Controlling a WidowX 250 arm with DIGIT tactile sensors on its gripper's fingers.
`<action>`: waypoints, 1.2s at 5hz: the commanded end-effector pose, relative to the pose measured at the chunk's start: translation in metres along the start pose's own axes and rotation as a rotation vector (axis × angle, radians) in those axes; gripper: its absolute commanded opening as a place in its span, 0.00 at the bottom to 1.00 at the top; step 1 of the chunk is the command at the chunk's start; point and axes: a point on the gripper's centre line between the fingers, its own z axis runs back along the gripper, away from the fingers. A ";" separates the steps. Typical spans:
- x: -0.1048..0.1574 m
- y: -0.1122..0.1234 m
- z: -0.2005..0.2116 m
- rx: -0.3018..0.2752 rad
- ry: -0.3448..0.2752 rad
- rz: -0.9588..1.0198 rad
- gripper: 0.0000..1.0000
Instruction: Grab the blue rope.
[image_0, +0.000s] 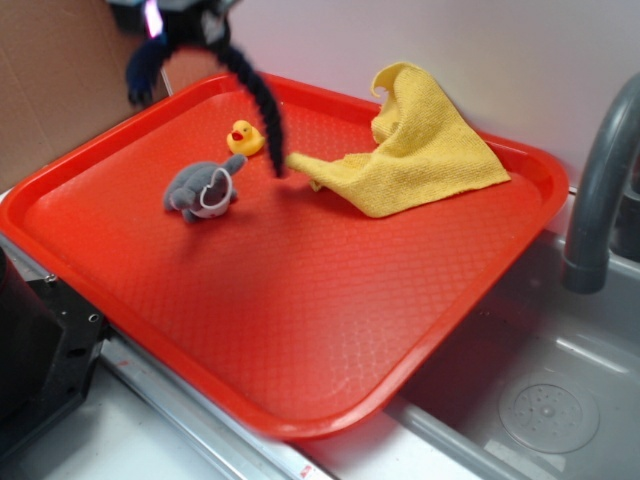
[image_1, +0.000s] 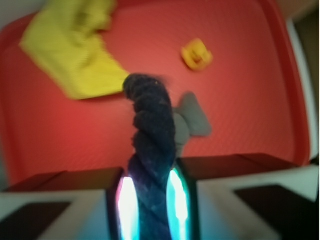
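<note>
My claw (image_1: 153, 205) is clenched around the blue rope (image_1: 152, 145), which hangs between my fingers above the red tray (image_1: 240, 120). Below lies a grey plush toy (image_1: 192, 120), farther off a yellow duck (image_1: 197, 55) and yellow cloth (image_1: 75, 45).

The thick, dark blue twisted cotton rope (image_0: 255, 95) hung in the air, pinched tight between the two fingers of the gripper (image_1: 152, 202). Its long end drooped down below the gripper, and a short end curled down on the other side.
</note>
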 end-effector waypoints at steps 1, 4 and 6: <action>-0.023 0.000 0.046 -0.031 -0.078 -0.159 0.00; -0.018 0.008 -0.005 0.040 0.009 -0.155 0.00; -0.035 -0.007 -0.012 0.008 -0.013 -0.148 0.00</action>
